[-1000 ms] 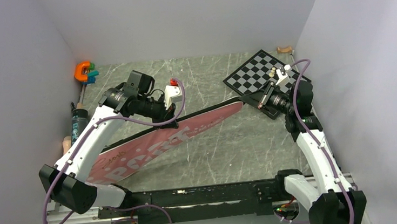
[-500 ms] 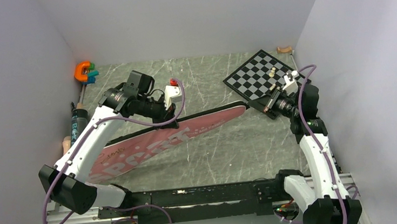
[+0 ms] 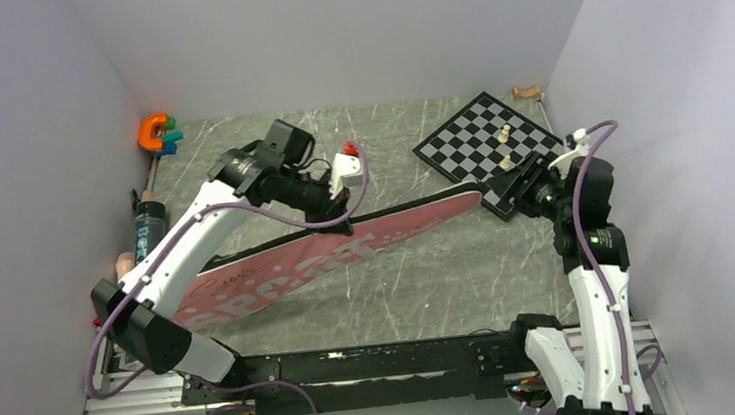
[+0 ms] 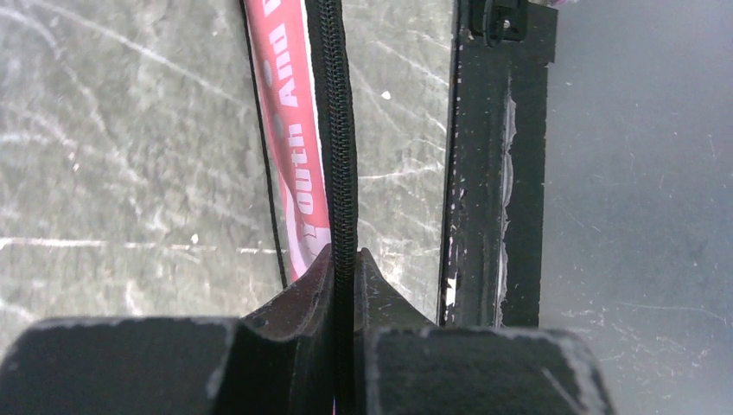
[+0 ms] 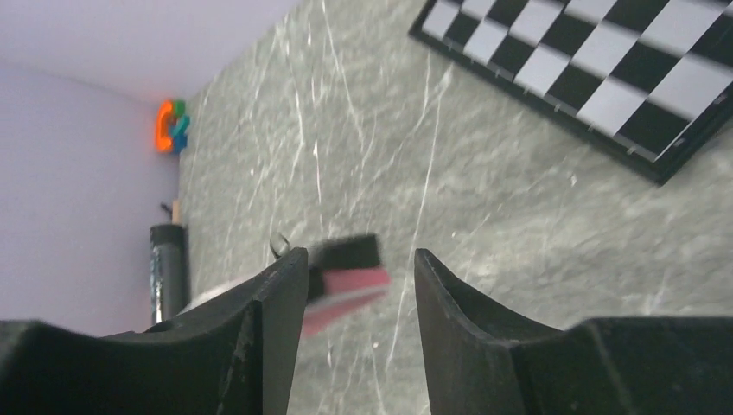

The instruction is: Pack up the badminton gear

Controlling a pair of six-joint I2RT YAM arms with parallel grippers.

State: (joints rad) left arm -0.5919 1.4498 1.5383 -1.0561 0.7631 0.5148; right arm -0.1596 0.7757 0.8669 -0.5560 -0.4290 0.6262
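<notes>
the slim pink racket bag [image 3: 299, 274] reads sport

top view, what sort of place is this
Likely a robot lab test cell: plain walls box in a marble-look table, the left arm and right arm are bolted to a rail at its near edge, and odd props like a chessboard and bag sit about.

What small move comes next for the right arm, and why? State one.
Probably ease the right gripper forward and close it on the tip of the pink bag. Its jaws are open and the bag's tip sits framed between them, but farther off, while the left gripper is clamped on the zipper edge.
</notes>
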